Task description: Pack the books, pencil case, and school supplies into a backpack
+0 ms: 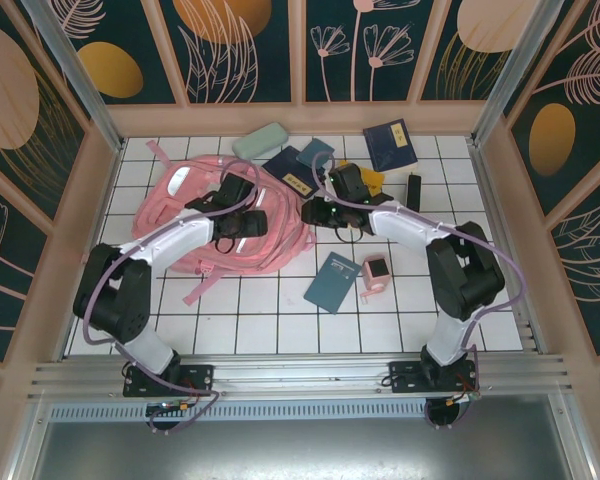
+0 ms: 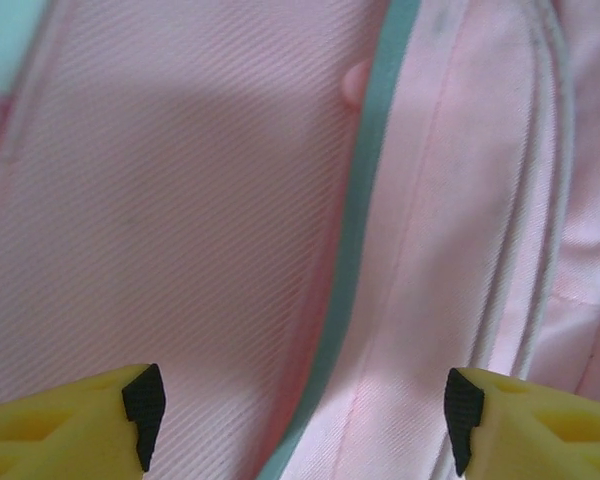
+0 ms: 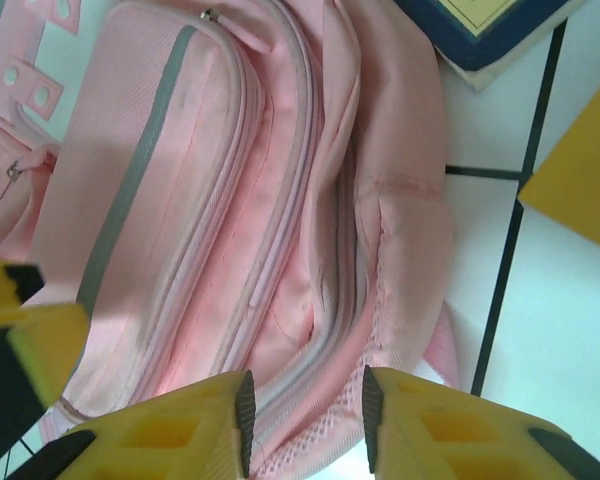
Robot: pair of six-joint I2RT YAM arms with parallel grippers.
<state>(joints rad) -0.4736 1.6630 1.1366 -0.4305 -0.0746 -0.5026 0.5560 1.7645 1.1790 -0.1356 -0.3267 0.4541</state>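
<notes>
left hand [image 2: 302,420] gapes over backpack [image 2: 180,220]; navy book [image 1: 391,146] label illegible.

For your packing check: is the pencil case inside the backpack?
No, the pencil case lies outside, just beyond the backpack.

The backpack [image 1: 278,225] lies left — pencil case [image 1: 259,139] behind it, books [image 1: 391,145] to its right, perhaps overlapping.

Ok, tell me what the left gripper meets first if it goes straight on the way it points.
The backpack, its pink fabric by the grey-green strip; it looks very close, though depth is unclear.
</notes>
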